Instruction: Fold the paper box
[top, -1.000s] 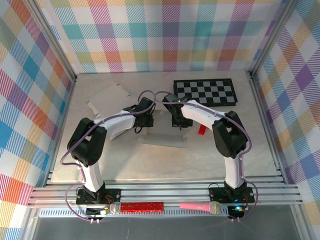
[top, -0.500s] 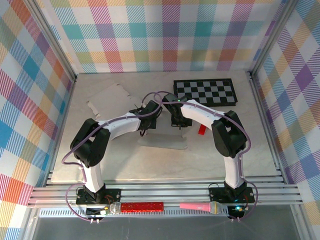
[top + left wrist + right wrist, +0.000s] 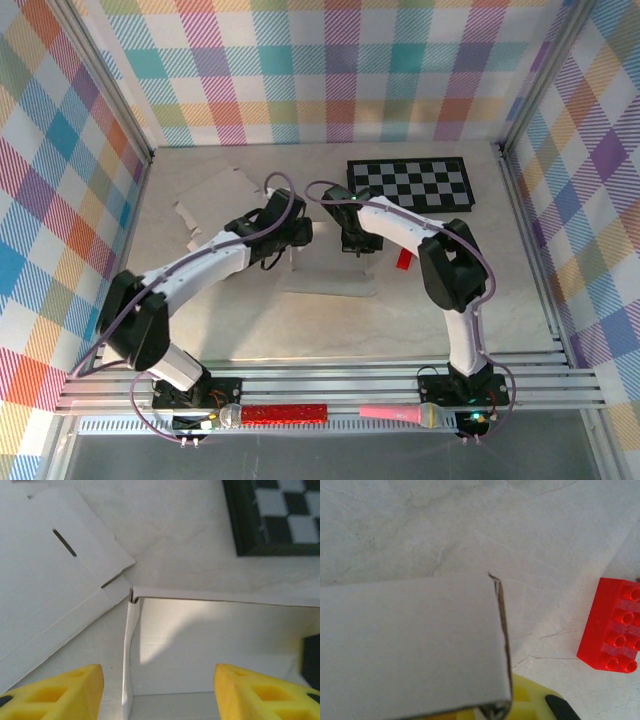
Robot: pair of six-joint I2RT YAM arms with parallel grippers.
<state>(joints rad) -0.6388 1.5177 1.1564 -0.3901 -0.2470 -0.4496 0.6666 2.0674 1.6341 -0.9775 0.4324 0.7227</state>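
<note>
1. Top view: the box [image 3: 330, 277] sits half-formed in the middle of the tabletop [image 3: 250, 320], and both arms reach in over its far edge.
   - Your right tool [image 3: 357, 243] is closed at the far right corner. I judge it is there to keep a wall upright while the other side is worked.
   - Your left tool [image 3: 293, 232] hovers over the far left corner.
   - A flat sheet [image 3: 215, 195] lies to the left and a board [image 3: 410, 183] behind on the right. A brick [image 3: 403, 260] sits just right of the box. None of them is part of the fold.

2. Left wrist: this view gives you what the top view cannot.
   - The left tool's fingers [image 3: 70, 692] stand wide with nothing gripped, one on each side of the box's left wall.
   - The far wall and side wall meet at a corner with a small dark gap, so that joint looks unlocked to me.
   - The sheet's notched corner lies just beside the box corner. I cannot tell whether they touch.

3. Right wrist: the raised box wall shows up close, its cut edge running down to a yellow finger [image 3: 527, 700].
   - The panel hides the other finger, so the closed tool probably pinches this wall, but that is not plain to see.
   - The brick lies near on bare tabletop, apart from the wall, which the overhead view leaves unclear.
</note>
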